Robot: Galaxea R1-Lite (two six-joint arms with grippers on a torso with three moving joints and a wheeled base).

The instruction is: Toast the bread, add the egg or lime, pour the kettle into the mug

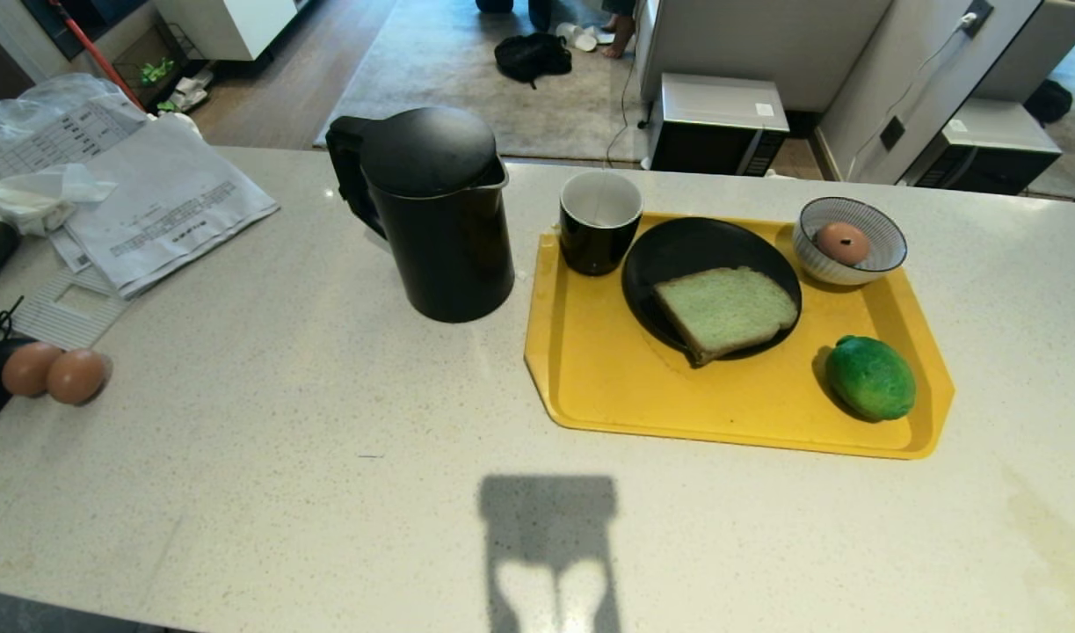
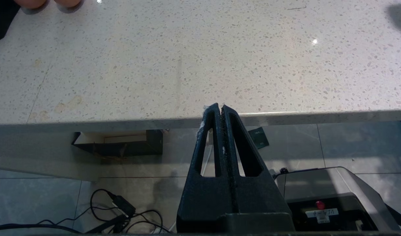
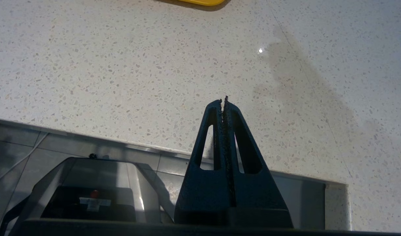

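Speckled pale counter (image 1: 326, 492) stretches before me, with a yellow tray (image 1: 590, 378) on its right half. On the tray's black plate (image 1: 678, 246) lies the bread (image 1: 726, 309), ahead and to the right. My right hand (image 3: 224, 101) hangs at the near counter edge, fingers pressed together, empty. My left hand (image 2: 219, 108) hangs likewise. I judge the right nearer the bread; the kettle (image 1: 440, 220) stands left of the mug (image 1: 599, 220).
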